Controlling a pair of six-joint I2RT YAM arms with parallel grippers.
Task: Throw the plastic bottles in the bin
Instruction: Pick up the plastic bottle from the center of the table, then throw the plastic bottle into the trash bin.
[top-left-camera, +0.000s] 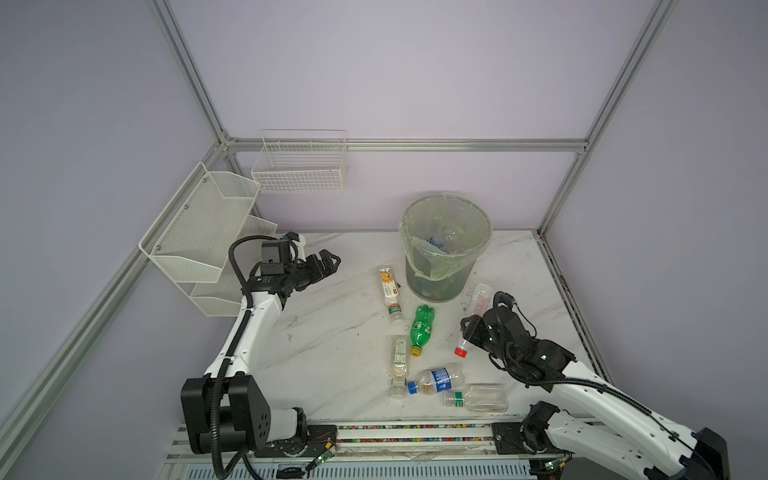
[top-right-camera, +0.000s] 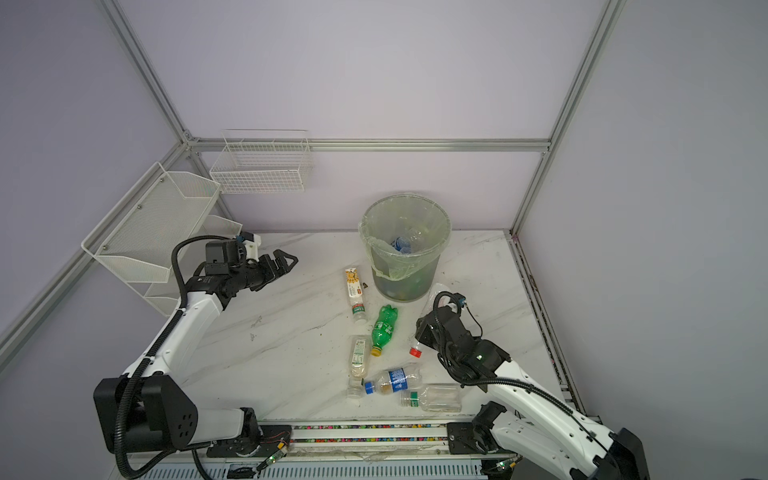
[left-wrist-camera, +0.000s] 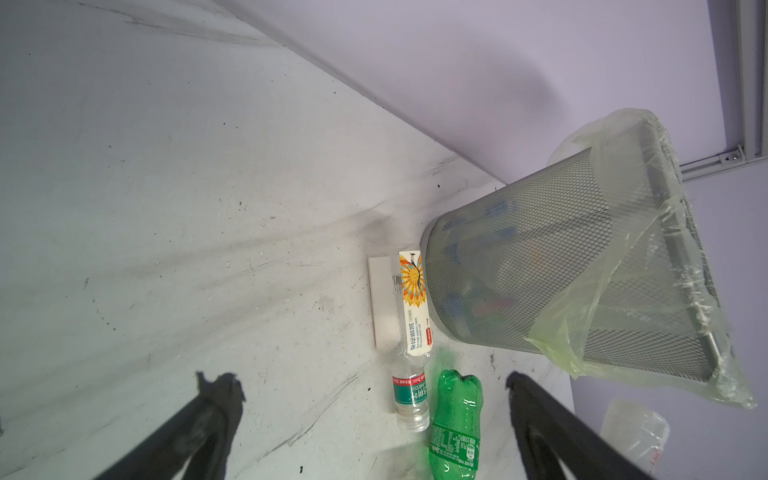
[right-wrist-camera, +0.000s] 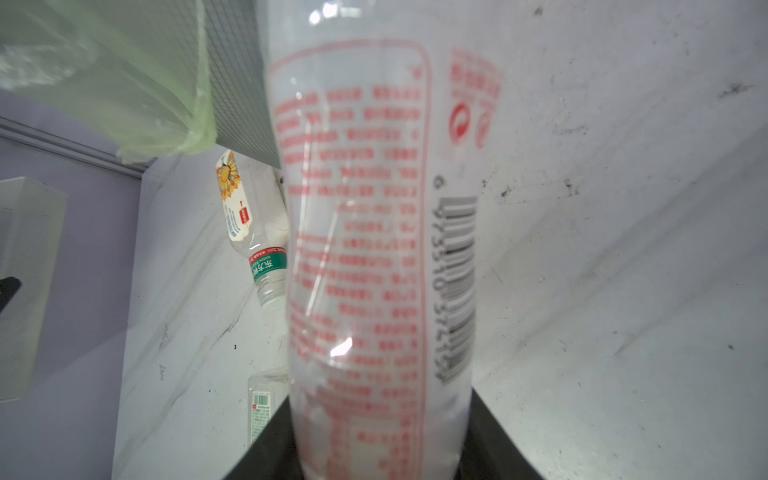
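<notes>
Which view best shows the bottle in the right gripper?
Right wrist: the red-print bottle fills the frame, clamped between the jaws. Both top views show only its red cap and base, the right arm covering the middle. Left wrist catches a blurred end.

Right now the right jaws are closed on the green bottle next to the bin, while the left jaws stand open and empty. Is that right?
Not quite: the right jaws are closed on the clear red-printed bottle, as the right wrist view shows. The green bottle lies free. The rest holds: the held bottle is beside the bin, and the left jaws are open and empty.
</notes>
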